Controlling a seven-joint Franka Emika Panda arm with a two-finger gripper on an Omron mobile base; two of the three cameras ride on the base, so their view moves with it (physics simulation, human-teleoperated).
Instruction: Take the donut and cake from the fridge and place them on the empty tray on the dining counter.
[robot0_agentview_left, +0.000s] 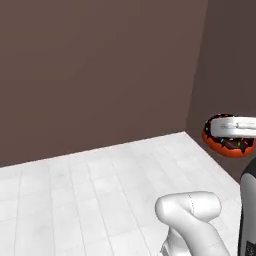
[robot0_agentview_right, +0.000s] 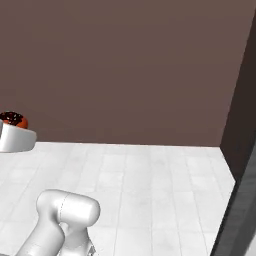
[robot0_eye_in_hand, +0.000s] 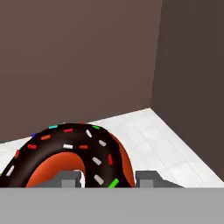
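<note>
The pincer is closed on the donut, one dark fingertip on each side of its chocolate-iced ring. The donut hangs in the air above a white tiled floor. Beyond stand brown walls.

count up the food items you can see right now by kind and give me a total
Donut: 1, chocolate icing with sprinkles, between the end effector's fingertips.
Total: 1
</note>
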